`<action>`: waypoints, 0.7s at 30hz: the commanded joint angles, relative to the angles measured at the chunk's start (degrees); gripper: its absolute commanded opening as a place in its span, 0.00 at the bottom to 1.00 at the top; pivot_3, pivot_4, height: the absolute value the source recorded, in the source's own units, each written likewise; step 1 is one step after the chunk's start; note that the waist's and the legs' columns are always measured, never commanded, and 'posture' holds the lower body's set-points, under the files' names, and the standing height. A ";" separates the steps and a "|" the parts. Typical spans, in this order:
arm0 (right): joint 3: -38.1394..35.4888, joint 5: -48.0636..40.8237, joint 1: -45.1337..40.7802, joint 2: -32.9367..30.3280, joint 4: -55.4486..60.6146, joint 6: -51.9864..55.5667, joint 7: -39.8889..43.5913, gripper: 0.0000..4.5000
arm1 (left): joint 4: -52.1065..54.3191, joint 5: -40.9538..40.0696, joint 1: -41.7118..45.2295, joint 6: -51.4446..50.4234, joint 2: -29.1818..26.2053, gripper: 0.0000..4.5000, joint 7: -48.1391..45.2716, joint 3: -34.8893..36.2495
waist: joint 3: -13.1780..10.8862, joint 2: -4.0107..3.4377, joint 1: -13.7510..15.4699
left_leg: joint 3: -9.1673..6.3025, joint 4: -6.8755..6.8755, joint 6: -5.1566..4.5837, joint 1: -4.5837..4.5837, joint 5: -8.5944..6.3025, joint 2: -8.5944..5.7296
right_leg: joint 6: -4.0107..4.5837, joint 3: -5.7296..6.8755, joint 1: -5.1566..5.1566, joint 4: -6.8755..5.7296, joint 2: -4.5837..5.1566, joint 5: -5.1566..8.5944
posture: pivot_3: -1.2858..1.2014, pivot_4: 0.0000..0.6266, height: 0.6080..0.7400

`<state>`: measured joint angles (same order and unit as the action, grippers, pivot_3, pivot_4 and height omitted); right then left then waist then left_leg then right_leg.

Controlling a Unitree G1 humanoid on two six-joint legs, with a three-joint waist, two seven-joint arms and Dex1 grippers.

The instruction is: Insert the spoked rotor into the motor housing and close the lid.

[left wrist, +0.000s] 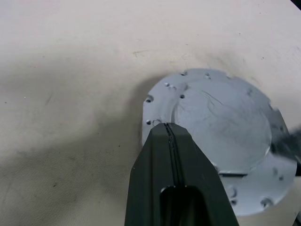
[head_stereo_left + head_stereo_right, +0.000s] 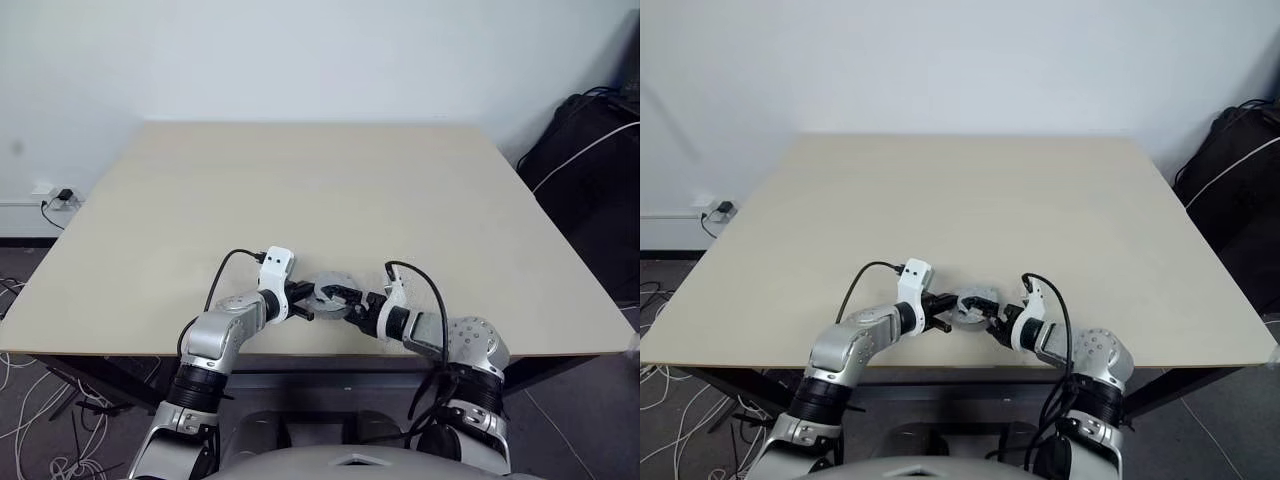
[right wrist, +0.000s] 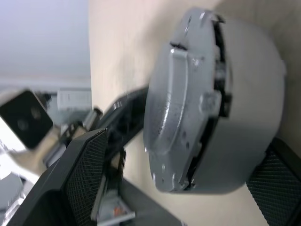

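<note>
I see both arms meeting at the near edge of the beige surface, where the lid sits as a round silver-grey disc between them. My left gripper has its fingers pressed together, tips resting against the lid's rim; in the left wrist view the closed fingers overlap the plain grey face with its small screw holes. My right gripper stands spread wide, its two textured pads on either side of the disc stack, which looks tilted on edge in the right wrist view. Whether those pads actually touch it, I cannot tell.
</note>
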<state>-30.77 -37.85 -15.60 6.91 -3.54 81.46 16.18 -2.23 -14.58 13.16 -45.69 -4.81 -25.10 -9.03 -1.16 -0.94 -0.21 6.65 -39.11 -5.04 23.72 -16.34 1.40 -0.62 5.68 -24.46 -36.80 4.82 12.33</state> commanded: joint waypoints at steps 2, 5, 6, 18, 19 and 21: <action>0.25 -3.90 -1.20 1.23 3.99 -0.86 -0.15 1.00 | -0.27 -0.59 -0.58 -1.14 0.74 0.00 -1.00 -2.30 | 0.00 0.00 0.00 | 0.00 -0.03 -0.01 -0.01 -0.01 0.00 | -0.05 -0.04 -0.02 0.02 -0.08 -0.01 | 0.52 0.00 1.00; 0.53 -3.36 -0.33 0.25 4.08 -1.00 -1.24 1.00 | -0.18 -0.62 -0.65 -1.16 0.80 0.00 -1.00 -2.31 | 0.00 0.00 0.00 | -0.01 -0.03 -0.02 -0.01 0.00 0.00 | -0.09 -0.10 -0.01 0.03 -0.14 -0.02 | 0.52 0.00 1.00; 0.66 -2.93 -0.08 -0.14 3.99 -1.10 -1.68 1.00 | -0.15 -0.64 -0.67 -1.16 0.82 0.00 -1.00 -2.30 | 0.00 0.00 0.00 | -0.01 -0.03 -0.03 -0.01 0.00 0.00 | -0.09 -0.11 0.00 0.03 -0.15 -0.02 | 0.52 0.00 1.00; -0.23 -2.93 1.50 -0.21 2.88 -3.70 -6.06 0.58 | 0.10 -0.79 -0.87 -1.30 0.77 0.00 -1.13 -2.41 | 0.05 -0.06 -0.01 | -0.03 -0.04 -0.15 -0.08 0.07 0.00 | -0.14 -0.18 0.04 0.02 -0.20 0.00 | 0.52 0.00 1.00; -0.25 -3.56 1.60 0.00 3.10 -3.57 -6.03 0.51 | 0.10 -0.80 -0.88 -1.31 0.77 0.00 -1.13 -2.41 | 0.06 -0.08 0.00 | -0.04 -0.04 -0.18 -0.10 0.09 0.00 | -0.15 -0.18 0.05 0.02 -0.21 -0.01 | 0.52 0.00 1.00; 0.03 -4.44 1.86 0.15 3.44 -3.46 -6.19 0.48 | 0.14 -0.83 -0.91 -1.35 0.74 0.00 -1.13 -2.40 | 0.08 -0.09 0.01 | -0.06 -0.05 -0.18 -0.12 0.09 0.00 | -0.16 -0.17 0.08 0.02 -0.21 -0.01 | 0.52 0.00 1.00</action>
<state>-31.39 -41.27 -13.61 6.25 -1.57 77.97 10.76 -2.04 -14.63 12.49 -45.89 -4.96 -25.21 -9.30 -1.08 -1.03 -0.19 6.60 -39.16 -5.21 23.59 -16.25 1.40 -0.79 5.51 -24.38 -36.78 4.61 12.32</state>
